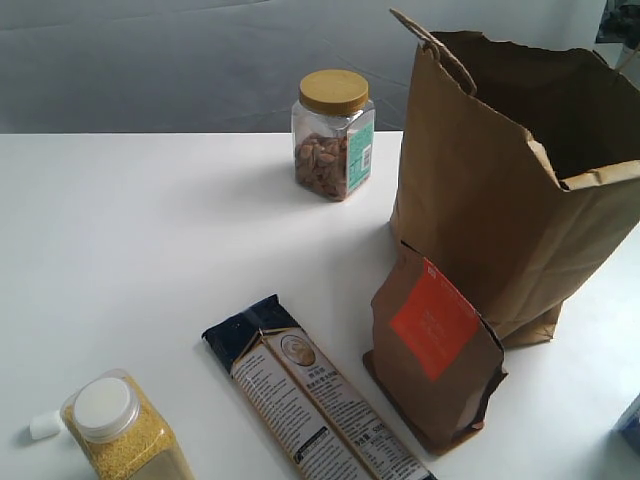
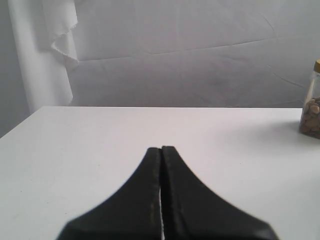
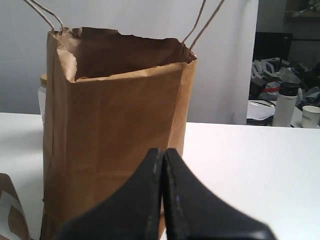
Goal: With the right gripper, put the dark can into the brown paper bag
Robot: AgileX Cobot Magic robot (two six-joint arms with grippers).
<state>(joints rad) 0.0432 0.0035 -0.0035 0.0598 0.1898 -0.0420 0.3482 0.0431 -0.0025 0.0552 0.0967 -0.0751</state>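
The dark can shows in no view. The brown paper bag [image 1: 500,200] stands open and upright at the right of the white table [image 1: 150,250]. In the right wrist view the brown paper bag [image 3: 115,125] fills the area just beyond my right gripper [image 3: 163,150], which is shut with nothing between its fingers. My left gripper [image 2: 161,148] is also shut and empty, above bare table. Neither gripper appears in the exterior view.
A yellow-lidded nut jar [image 1: 333,135] stands left of the bag. A brown pouch with an orange label [image 1: 435,345] leans in front of the bag. A dark flat packet [image 1: 310,390] and a white-capped grain jar [image 1: 120,425] lie near the front edge.
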